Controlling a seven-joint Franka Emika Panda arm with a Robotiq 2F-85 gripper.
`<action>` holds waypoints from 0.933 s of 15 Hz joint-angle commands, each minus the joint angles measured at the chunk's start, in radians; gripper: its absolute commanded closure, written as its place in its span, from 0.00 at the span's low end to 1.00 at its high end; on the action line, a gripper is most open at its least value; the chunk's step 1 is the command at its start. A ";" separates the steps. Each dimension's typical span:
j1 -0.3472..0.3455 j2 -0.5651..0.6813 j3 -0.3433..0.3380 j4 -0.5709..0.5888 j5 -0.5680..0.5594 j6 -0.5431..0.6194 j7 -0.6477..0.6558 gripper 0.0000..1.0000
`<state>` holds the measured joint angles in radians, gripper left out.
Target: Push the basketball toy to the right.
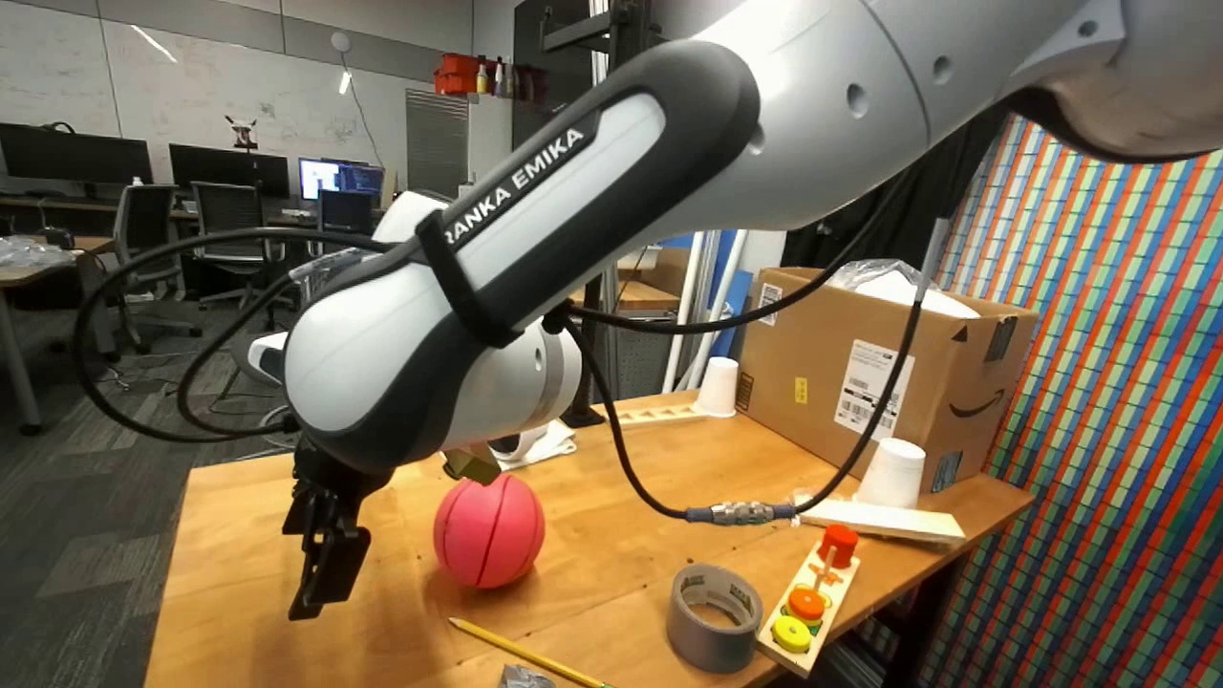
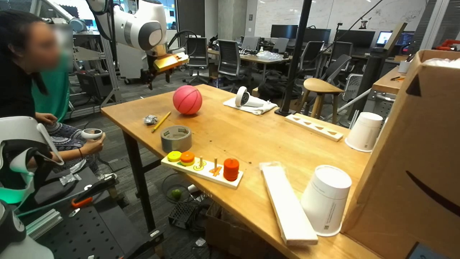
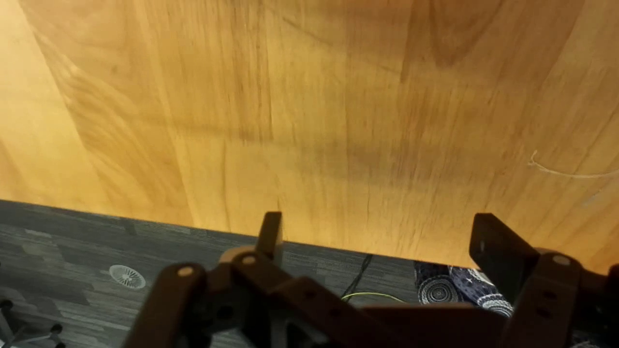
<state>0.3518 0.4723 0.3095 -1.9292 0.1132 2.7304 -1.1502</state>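
Observation:
The basketball toy is a reddish-pink ball with dark seams. It rests on the wooden table in both exterior views, at the ball and the ball. My gripper hangs pointing down, to the left of the ball in that exterior view and apart from it. In an exterior view the gripper is above and to the left of the ball, near the table's far end. In the wrist view the gripper has its fingers wide apart with nothing between them, over the table's edge. The ball is out of the wrist view.
A grey tape roll, a yellow pencil and crumpled foil lie near the ball. A ring-stacking board, white cups and a cardboard box stand farther off. A person sits beside the table.

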 commanded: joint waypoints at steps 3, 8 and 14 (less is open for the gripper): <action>-0.140 0.026 -0.017 -0.007 -0.132 -0.107 -0.007 0.00; -0.188 -0.204 -0.165 -0.169 -0.399 -0.099 0.034 0.00; -0.276 -0.508 -0.295 -0.407 -0.769 0.059 0.056 0.00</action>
<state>0.1165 0.1335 0.0636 -2.1719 -0.5021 2.6745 -1.1213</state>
